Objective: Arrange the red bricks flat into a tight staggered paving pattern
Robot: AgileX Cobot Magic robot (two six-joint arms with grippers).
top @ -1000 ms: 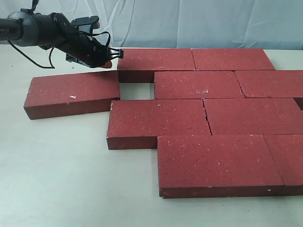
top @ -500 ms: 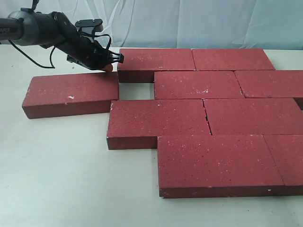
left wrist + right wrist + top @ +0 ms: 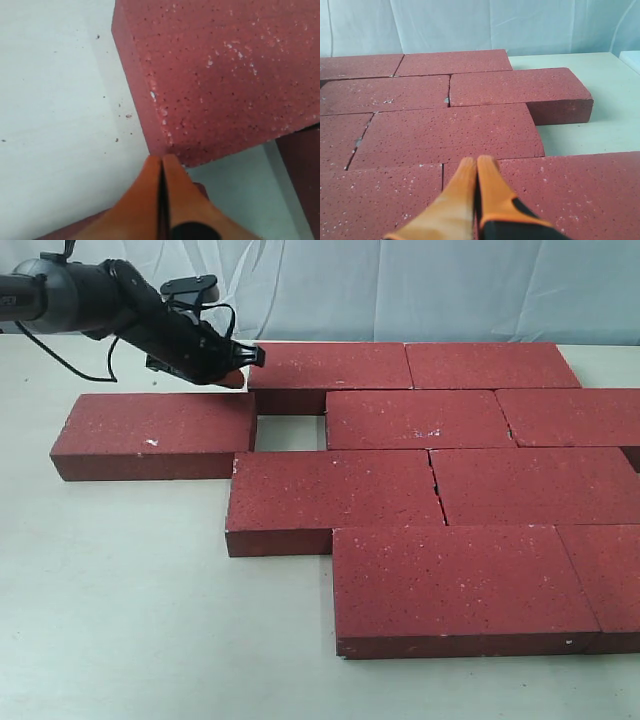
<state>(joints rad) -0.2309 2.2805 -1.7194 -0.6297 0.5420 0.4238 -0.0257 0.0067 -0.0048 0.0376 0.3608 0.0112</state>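
Observation:
Several dark red bricks lie flat in staggered rows, among them the back-left brick (image 3: 328,365) and a second-row brick (image 3: 420,418). A loose brick (image 3: 155,430) lies left of that second-row brick, with a small gap (image 3: 290,430) between them. My left gripper (image 3: 238,372) is shut and empty. Its orange tips (image 3: 161,160) are at the near left corner of the back-left brick (image 3: 225,75), above the loose brick's far right corner (image 3: 70,229). My right gripper (image 3: 476,161) is shut and hovers low over the paved bricks (image 3: 450,130); the exterior view does not show it.
Pale table (image 3: 130,620) spreads to the left and front of the bricks. A light curtain (image 3: 400,280) hangs behind. The left arm and its cable (image 3: 70,300) reach in from the back left. Front-row bricks (image 3: 460,585) run off the right edge.
The loose brick has swung from a slant to lie parallel with the rows, its right end nearer the gap. The left gripper has shifted slightly right along its far corner.

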